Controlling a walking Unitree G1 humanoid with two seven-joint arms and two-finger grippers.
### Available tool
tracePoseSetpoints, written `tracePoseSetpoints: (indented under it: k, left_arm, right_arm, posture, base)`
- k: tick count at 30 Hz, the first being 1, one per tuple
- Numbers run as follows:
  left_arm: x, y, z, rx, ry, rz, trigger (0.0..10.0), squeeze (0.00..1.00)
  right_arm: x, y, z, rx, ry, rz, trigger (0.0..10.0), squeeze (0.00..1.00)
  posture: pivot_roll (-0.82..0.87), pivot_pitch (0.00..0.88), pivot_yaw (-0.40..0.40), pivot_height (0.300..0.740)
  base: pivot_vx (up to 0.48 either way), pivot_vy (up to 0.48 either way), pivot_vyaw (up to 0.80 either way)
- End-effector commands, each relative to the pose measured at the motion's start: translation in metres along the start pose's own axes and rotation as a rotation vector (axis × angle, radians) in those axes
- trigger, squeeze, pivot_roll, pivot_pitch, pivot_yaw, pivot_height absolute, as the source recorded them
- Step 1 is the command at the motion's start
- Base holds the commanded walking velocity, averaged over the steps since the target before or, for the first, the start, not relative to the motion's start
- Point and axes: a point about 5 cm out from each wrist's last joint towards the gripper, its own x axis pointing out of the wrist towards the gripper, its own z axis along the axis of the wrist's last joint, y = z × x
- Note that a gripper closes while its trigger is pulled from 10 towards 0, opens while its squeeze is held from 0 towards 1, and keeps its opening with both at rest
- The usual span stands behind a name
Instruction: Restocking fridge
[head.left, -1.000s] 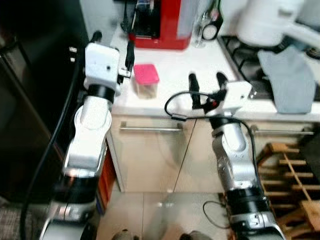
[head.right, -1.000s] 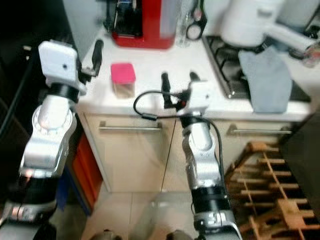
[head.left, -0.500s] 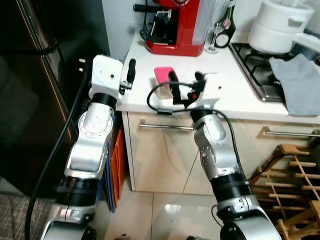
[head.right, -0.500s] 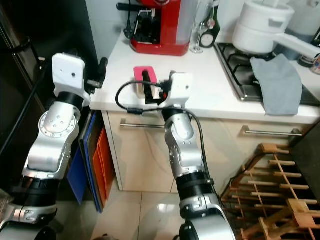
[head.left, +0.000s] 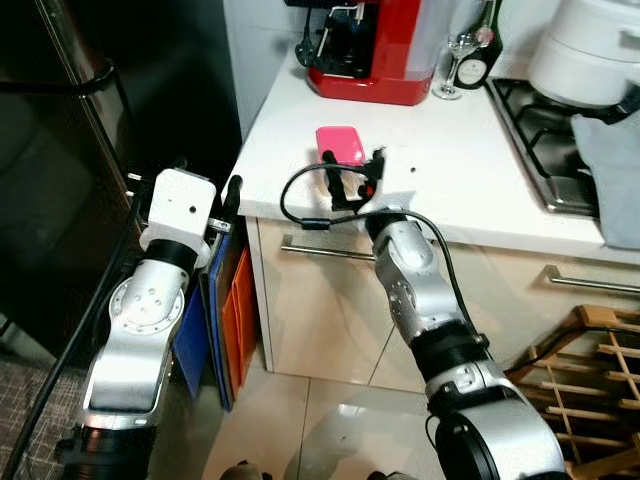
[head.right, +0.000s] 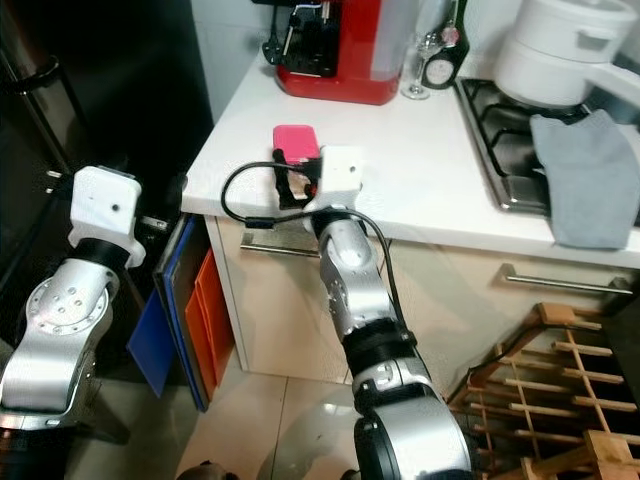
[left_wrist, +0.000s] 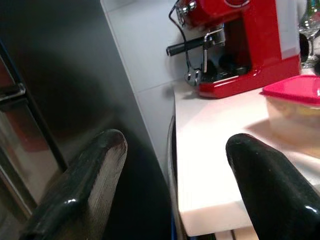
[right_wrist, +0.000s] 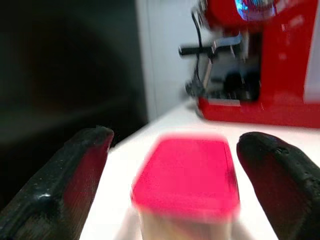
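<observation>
Countertop (head.left: 470, 180) in white runs across the far part of my head view, and the pink-lidded container (head.left: 339, 146) sits on it near the front left corner, upright, with its clear body below the lid. My right gripper (right_wrist: 175, 165) is lined up on it: through the right wrist camera I see the two black fingers spread wide, one on either side of the container, not touching it. From the head view the right gripper's white wrist housing sits just to the right of the container, over the counter edge.

My left gripper (left_wrist: 175, 165) hangs lower, off the left end of the counter beside the dark fridge (head.left: 70, 150). Its fingers are also spread apart with nothing between them; the left wrist camera looks past them at the counter corner.

Farther back on the counter stands a red coffee machine (head.left: 375, 50), with a wine glass (head.left: 458, 60) to its right. At the far right I see a stove (head.left: 545, 130), a white pot (head.left: 590, 50) and a grey cloth (head.right: 590, 180). Below the counter, orange and blue trays (head.left: 225, 320) stand on edge left of the cabinet.
</observation>
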Motion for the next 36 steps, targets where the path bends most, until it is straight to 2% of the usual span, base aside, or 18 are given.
tracePoseSetpoints:
  k: [1, 4, 8, 13, 15, 20, 29, 36]
  left_arm:
    - [-0.003, -0.002, 0.003, 0.015, 0.002, -0.022, 10.0, 0.0]
    - [-0.005, -0.003, 0.002, 0.007, 0.014, -0.019, 10.0, 0.0]
    - [-0.007, -0.005, 0.002, 0.0, 0.027, -0.02, 10.0, 0.0]
    - [-0.009, -0.007, 0.0, -0.01, 0.043, -0.019, 10.0, 0.0]
    - [-0.01, -0.007, 0.0, -0.015, 0.049, -0.016, 10.0, 0.0]
    - [-0.01, -0.007, 0.0, -0.02, 0.051, -0.011, 10.0, 0.0]
    - [-0.009, -0.01, 0.0, -0.031, 0.059, -0.011, 10.0, 0.0]
    - [-0.008, -0.01, -0.001, -0.04, 0.069, -0.003, 10.0, 0.0]
  right_arm:
    - [0.007, 0.011, 0.009, 0.013, -0.035, 0.018, 10.0, 0.0]
    - [0.011, 0.014, 0.016, 0.008, -0.046, 0.016, 10.0, 0.0]
    - [0.012, 0.013, 0.013, -0.005, -0.026, -0.003, 10.0, 0.0]
    - [0.013, 0.013, 0.005, 0.04, 0.03, -0.022, 10.0, 0.0]
    - [0.014, 0.019, 0.006, 0.071, 0.039, 0.003, 10.0, 0.0]
    - [0.015, 0.026, 0.007, 0.067, 0.055, 0.035, 10.0, 0.0]
    - [0.015, 0.024, -0.003, 0.046, 0.137, 0.017, 10.0, 0.0]
    - [0.017, 0.023, -0.007, 0.112, 0.189, -0.013, 10.0, 0.0]
  posture:
    - [0.22, 0.0, -0.025, 0.74]
    - [0.22, 0.0, -0.032, 0.74]
    - [0.21, 0.0, -0.038, 0.74]
    - [0.21, 0.0, -0.044, 0.74]
    - [0.22, 0.0, -0.047, 0.74]
    - [0.22, 0.0, -0.05, 0.74]
    - [0.22, 0.0, -0.057, 0.74]
    - [0.22, 0.0, -0.061, 0.74]
  base:
    - [0.0, 0.0, 0.0]
    - [0.0, 0.0, 0.0]
    - [0.0, 0.0, 0.0]
    - [0.0, 0.0, 0.0]
    - [0.0, 0.0, 0.0]
    - [0.0, 0.0, 0.0]
    - [0.0, 0.0, 0.0]
    - [0.0, 0.0, 0.0]
